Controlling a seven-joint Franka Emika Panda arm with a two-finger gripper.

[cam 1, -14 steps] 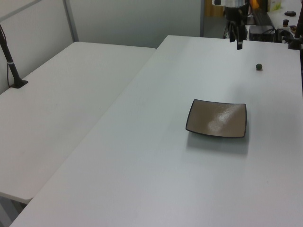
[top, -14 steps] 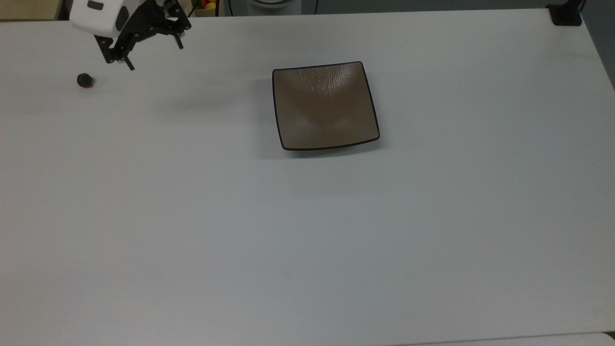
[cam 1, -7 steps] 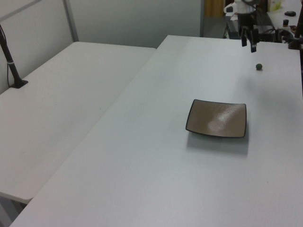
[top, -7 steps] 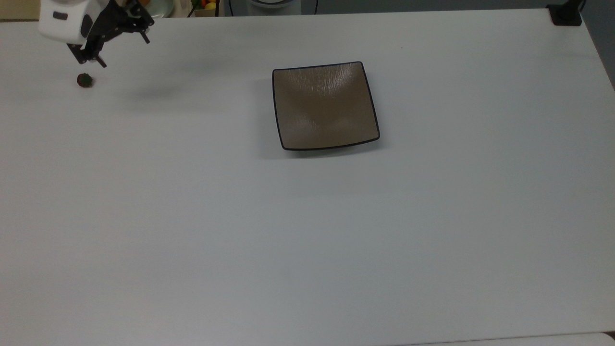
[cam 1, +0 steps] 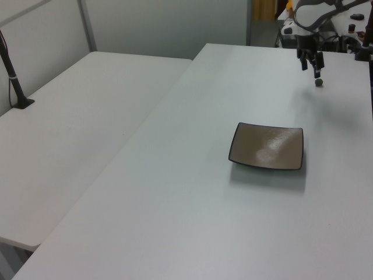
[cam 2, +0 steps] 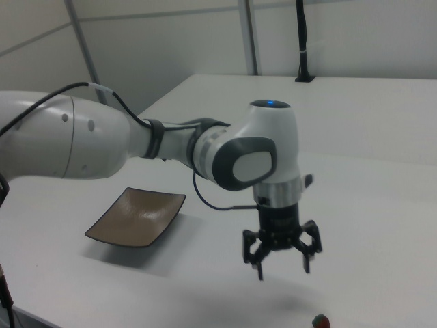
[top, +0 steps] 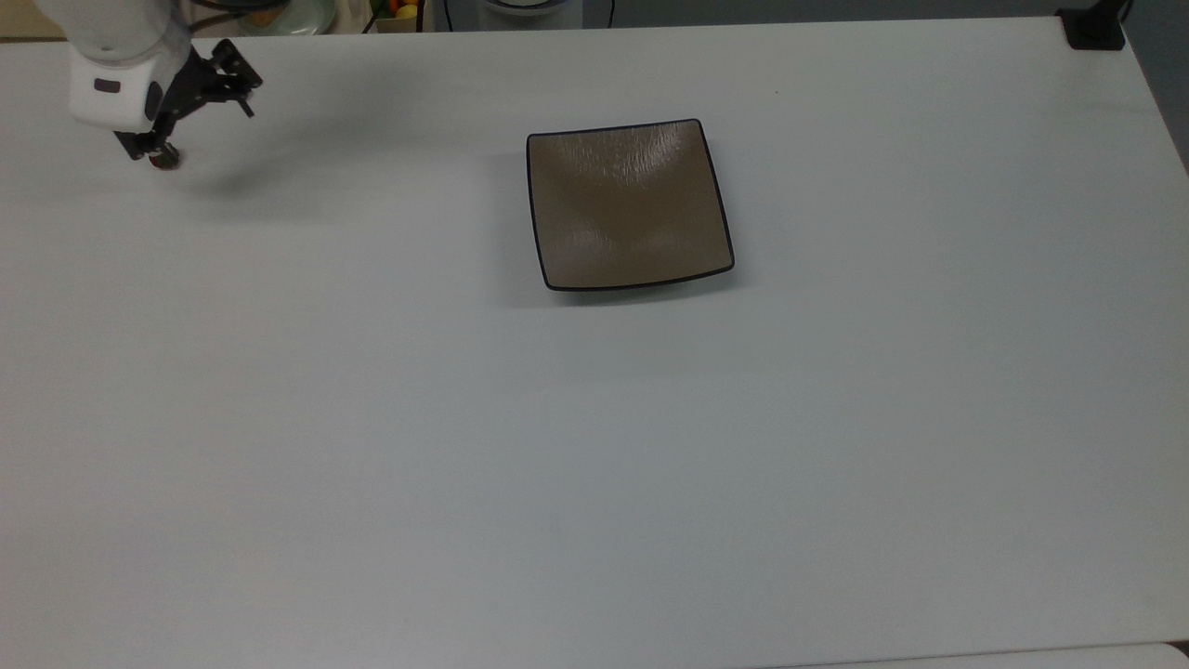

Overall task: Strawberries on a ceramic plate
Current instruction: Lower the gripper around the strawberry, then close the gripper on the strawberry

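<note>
Top view, gripper: I have the gripper (top: 190, 116) at the top view's far left, fingers spread wide, holding nothing, hanging over the spot where the fruit lies.
Top view, strawberry: the strawberry (top: 166, 162) sits on the white table (top: 594, 446), a red sliver peeking out beside the lower finger; I cannot tell which way its cap points from here.
Top view, plate: the ceramic plate (top: 629, 204) lies bare and flat, well apart toward the top view's right, which I judge leaves a long carry once I have the fruit.
Left view, gripper: the gripper (cam 1: 310, 62) hangs fingers down, just above the strawberry (cam 1: 318, 83), a small dark lump on the table beyond the ceramic plate (cam 1: 267, 146).
Left view, why: I judge the spread fingers are set to straddle the fruit on the descent.
Right view, gripper: the gripper (cam 2: 281, 269) points straight down off the wrist, fingers apart and clear of the table.
Right view, strawberry: the strawberry (cam 2: 319, 320) lies at the bottom edge, red with green showing on its upper left; it looks too round for me to name a long axis.
Right view, plate: the ceramic plate (cam 2: 136, 217) rests to the right view's left, behind the arm (cam 2: 102, 143).
</note>
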